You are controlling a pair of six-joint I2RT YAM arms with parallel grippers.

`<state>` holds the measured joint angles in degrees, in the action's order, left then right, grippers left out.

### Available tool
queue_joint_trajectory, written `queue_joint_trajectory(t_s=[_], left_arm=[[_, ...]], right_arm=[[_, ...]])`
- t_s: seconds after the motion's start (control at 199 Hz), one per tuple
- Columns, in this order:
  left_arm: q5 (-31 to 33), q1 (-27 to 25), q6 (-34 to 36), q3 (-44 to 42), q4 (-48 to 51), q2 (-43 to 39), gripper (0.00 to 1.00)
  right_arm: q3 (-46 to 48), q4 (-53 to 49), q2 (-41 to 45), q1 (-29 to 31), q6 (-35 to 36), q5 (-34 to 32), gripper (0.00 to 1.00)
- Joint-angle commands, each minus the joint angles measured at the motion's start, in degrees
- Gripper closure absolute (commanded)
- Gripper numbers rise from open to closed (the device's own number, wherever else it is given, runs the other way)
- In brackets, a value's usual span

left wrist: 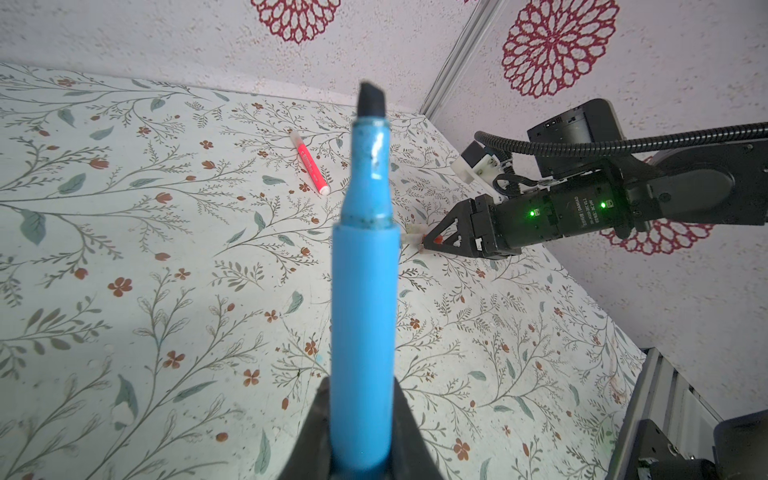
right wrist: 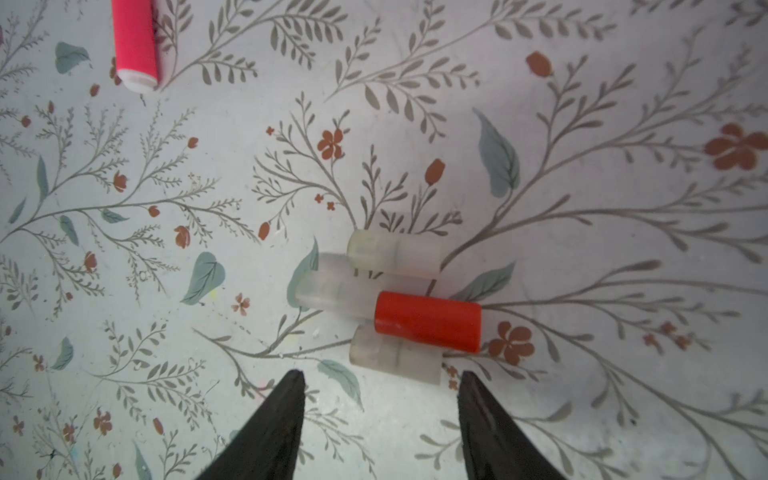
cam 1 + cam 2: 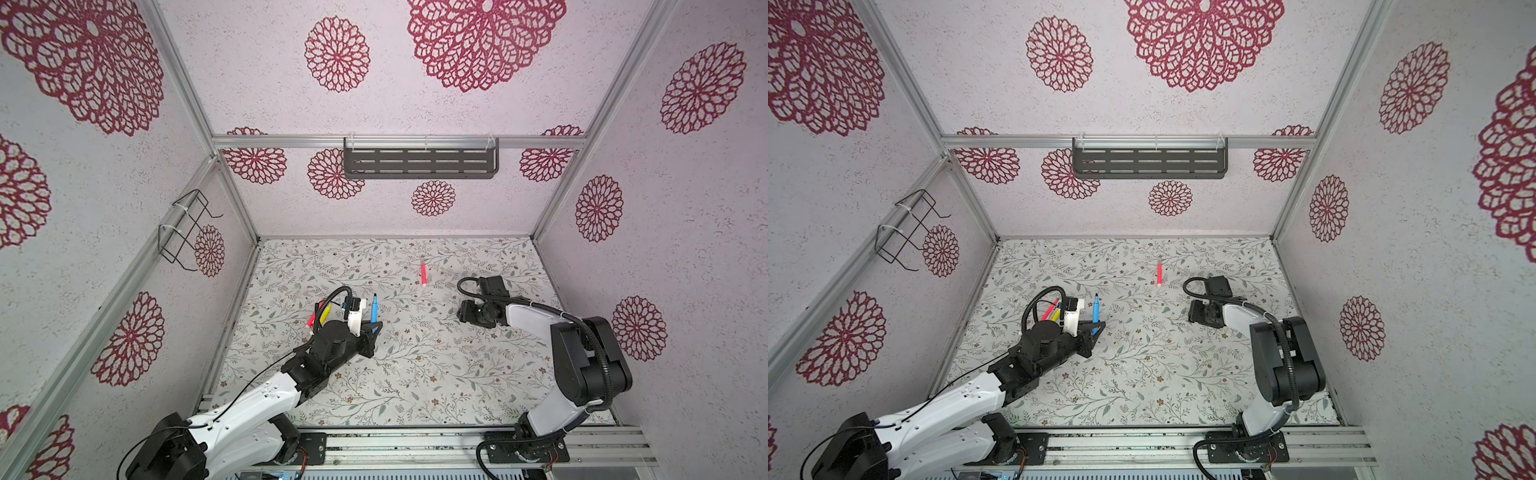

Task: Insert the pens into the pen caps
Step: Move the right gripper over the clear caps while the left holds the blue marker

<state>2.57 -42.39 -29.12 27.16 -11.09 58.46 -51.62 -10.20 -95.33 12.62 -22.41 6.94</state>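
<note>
A: Start at the left. What lies there?

B: In both top views a red pen (image 3: 312, 320) and a yellow pen (image 3: 326, 311) lie side by side on the floral tabletop (image 3: 415, 374). They are partly hidden behind the left arm (image 3: 249, 399).

A: And the left gripper?

B: The left gripper (image 1: 359, 388) is clamped on the blue pen (image 1: 363, 291). It grips the rear of the barrel, and the dark chisel tip is bare and points away from the jaws, toward the back wall.

A: Further along, toward the middle?

B: A pink pen (image 3: 423, 274) lies alone on the tabletop, farther back and well apart from both grippers. Its far end looks pale.

A: Where are the caps?

B: Right of that, bunched together — three pale translucent caps (image 2: 395, 253) and one red cap (image 2: 428, 320), all on their sides. The red cap touches two of the pale ones.

A: And the right gripper?

B: The right gripper (image 2: 380, 376) hangs low over the bunch, its jaws parted to a middling width with nothing clasped. In the right wrist view the nearest pale cap lies in line with the gap between the tips — whether they touch it I cannot tell.
</note>
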Motion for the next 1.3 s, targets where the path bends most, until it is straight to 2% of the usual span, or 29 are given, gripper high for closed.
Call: queue_joint_trajectory(t_s=[0.0, 0.201, 0.517, 0.617, 0.778, 0.843, 1.3], left_arm=[[1.1, 0.1, 0.4, -0.7, 0.8, -1.1, 1.0], [1.5, 0.1, 0.4, -0.8, 1.2, -1.6, 1.0], [1.7, 0.2, 0.5, -0.6, 1.6, -2.0, 1.0], [2.2, 0.2, 0.6, -0.6, 1.5, -2.2, 1.0], [2.2, 0.2, 0.8, -0.5, 1.6, -2.2, 1.0], [2.3, 0.2, 0.8, -0.5, 1.8, -2.5, 1.0], [4.6, 0.2, 0.1, -2.5, 4.8, -7.5, 1.0]], right_arm=[[-0.9, 1.4, -0.9, -0.2, 1.5, 1.3, 0.41], [-0.9, 2.4, -1.9, 1.0, 1.2, 3.3, 0.43], [2.2, 4.6, 2.8, 7.9, -3.9, 7.2, 0.45], [1.8, 2.3, 7.1, 11.5, -3.8, 1.3, 0.45], [-0.4, -0.2, 10.6, 11.6, -3.1, -5.2, 0.43], [-2.4, -1.2, 9.7, 11.3, -2.1, -6.3, 0.43], [-14.6, -5.6, -6.4, 9.2, 2.6, -3.1, 0.44]])
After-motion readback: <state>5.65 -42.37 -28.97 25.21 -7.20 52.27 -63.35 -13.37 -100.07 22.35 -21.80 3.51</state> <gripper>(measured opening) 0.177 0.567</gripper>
